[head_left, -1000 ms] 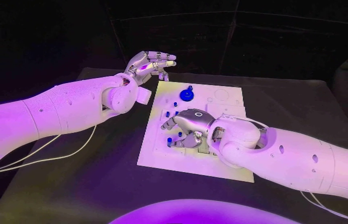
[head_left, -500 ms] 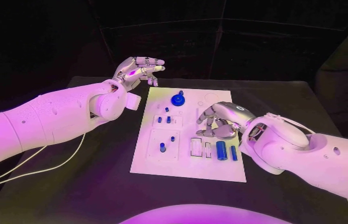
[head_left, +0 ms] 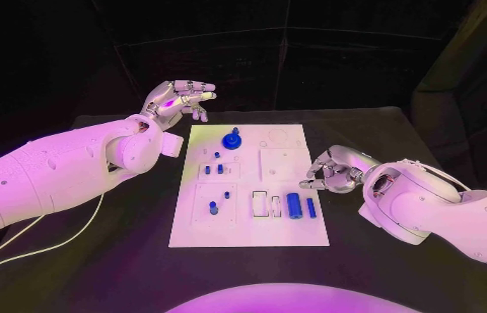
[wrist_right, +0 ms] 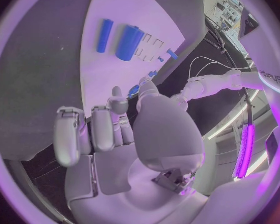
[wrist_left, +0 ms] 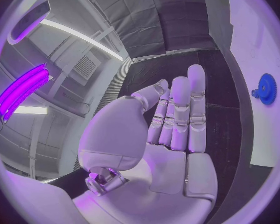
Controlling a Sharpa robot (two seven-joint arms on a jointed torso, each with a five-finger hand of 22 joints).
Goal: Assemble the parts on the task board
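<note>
Centrally, flat white task board (head_left: 248,234) carries cylindrical blue parts (head_left: 294,205).

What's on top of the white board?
On the task board lie small blue parts: a gear, a thick cylinder, a thin one and little pegs. Neither hand covers it.

Matt white task board (head_left: 248,232), glossy blue plastic-looking parts (head_left: 294,205), matt black table (head_left: 122,257).

Blue parts (head_left: 293,205) lie on the white task board (head_left: 250,234).
</note>
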